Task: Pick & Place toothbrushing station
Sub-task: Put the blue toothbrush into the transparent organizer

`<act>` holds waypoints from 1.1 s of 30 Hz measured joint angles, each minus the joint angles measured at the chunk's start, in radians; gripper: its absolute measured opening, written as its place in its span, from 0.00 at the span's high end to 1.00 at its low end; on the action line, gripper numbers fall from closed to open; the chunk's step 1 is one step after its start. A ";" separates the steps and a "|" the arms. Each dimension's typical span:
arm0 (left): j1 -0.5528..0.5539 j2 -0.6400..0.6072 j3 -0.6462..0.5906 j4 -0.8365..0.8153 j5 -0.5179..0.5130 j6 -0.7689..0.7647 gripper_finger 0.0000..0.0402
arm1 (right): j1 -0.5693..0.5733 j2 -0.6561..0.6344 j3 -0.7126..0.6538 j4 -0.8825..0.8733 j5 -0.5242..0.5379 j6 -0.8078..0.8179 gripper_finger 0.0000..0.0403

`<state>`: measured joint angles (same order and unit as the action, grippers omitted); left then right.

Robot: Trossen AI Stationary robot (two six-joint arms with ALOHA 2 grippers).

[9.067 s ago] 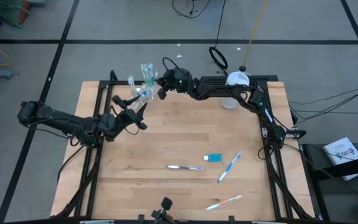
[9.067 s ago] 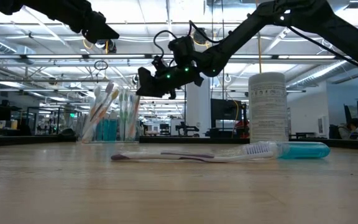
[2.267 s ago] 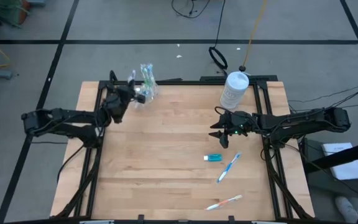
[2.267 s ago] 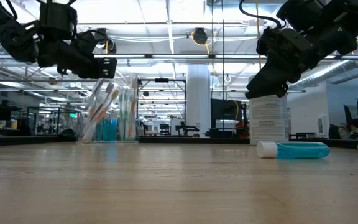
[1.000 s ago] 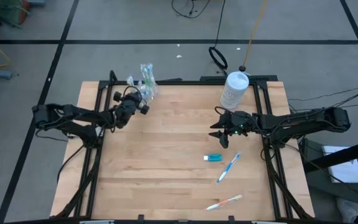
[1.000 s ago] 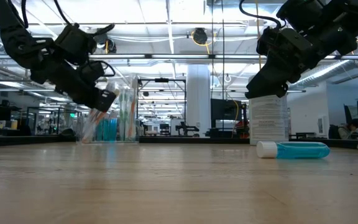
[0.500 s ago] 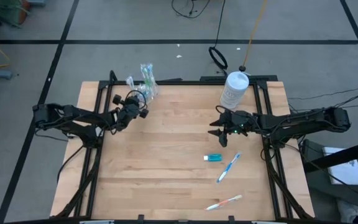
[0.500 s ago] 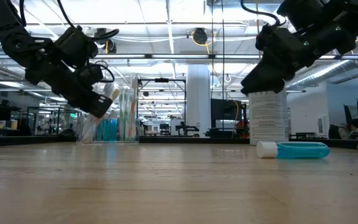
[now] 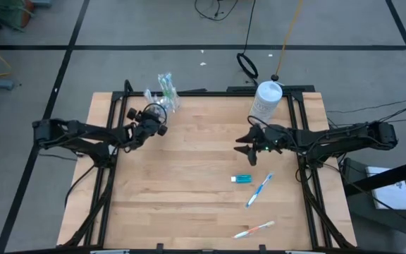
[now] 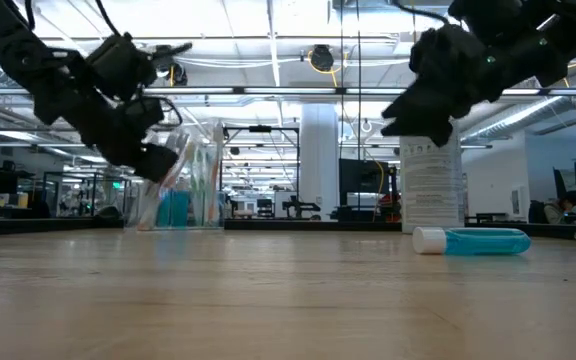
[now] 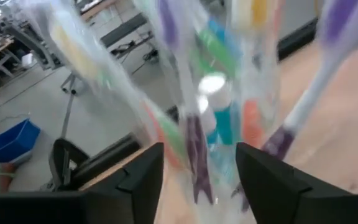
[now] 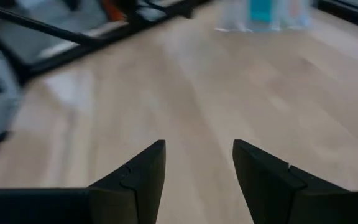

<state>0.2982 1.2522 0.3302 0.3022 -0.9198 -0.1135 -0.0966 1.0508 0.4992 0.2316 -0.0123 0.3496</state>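
Observation:
The clear plastic cup [image 9: 164, 99] stands at the table's far left edge, holding several toothbrushes and teal tubes. My left gripper [image 9: 156, 113] hangs open just in front of it. In the left wrist view the cup [image 11: 229, 93] fills the picture, and a purple-ended brush [image 11: 196, 152] shows in the gap between my fingers. My right gripper [image 9: 242, 149] hovers open over bare wood, right of centre. A teal toothpaste tube [image 9: 242, 179], a blue toothbrush [image 9: 261, 189] and an orange toothbrush [image 9: 254, 229] lie flat on the table, nearer than it.
A large white bottle [image 9: 265, 102] stands at the far right, just beyond my right gripper. The black frame rails [image 9: 115, 141] run along both table sides. Bare wood spans the table's middle and near left.
My left gripper has edged toward the cup and stays close in front of it. My right gripper has kept about the same height and moved toward the table's near side. The cup, tube and lying brushes have kept their places.

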 joint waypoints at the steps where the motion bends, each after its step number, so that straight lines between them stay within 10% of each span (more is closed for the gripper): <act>1: -0.005 -0.018 0.008 -0.010 0.001 0.000 0.47 | 0.001 0.000 0.000 0.023 -0.023 -0.001 0.55; 12: -0.064 -0.245 0.080 -0.173 -0.006 0.003 0.46 | 0.129 0.160 0.000 0.597 -0.037 0.146 0.55; 19: -0.117 -0.361 0.117 -0.173 0.003 0.054 0.46 | 0.229 0.267 0.065 0.635 0.012 0.194 0.55; 26: -0.169 -0.392 0.199 -0.172 0.004 0.079 0.46 | 0.297 0.295 0.375 0.088 0.066 0.169 0.55; 33: -0.189 -0.386 0.230 -0.158 0.005 0.157 0.46 | 0.373 0.386 0.583 -0.636 0.097 0.565 0.55</act>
<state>0.1089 0.8665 0.5602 0.1440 -0.9146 0.0433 0.2761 1.4371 1.0819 -0.4047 0.0852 0.9144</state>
